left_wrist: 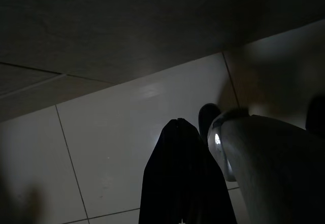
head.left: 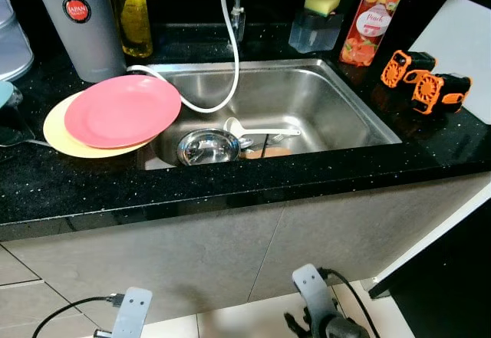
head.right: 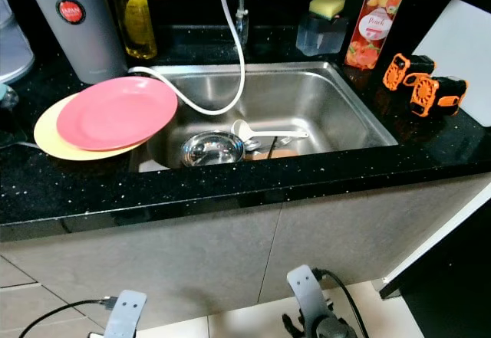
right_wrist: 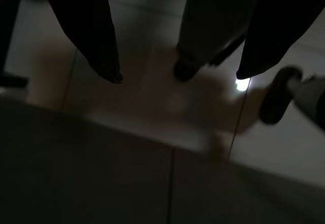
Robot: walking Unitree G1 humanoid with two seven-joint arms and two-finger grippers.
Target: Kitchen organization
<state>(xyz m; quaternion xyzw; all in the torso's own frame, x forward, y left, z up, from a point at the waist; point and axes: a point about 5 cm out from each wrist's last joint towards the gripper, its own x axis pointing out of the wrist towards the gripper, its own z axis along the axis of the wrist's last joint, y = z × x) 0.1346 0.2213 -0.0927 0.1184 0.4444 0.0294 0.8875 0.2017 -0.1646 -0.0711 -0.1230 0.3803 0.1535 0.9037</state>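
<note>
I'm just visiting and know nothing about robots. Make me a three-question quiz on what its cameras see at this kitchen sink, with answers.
1. True or false: the pink plate lies on top of the yellow plate.
2. What sits in the sink beside the white spoon? A) steel bowl B) mug C) pan
3. Fill in: on the soap dispenser rests a yellow ____.

Key: 1 true. 2 A, the steel bowl. 3 sponge.
</note>
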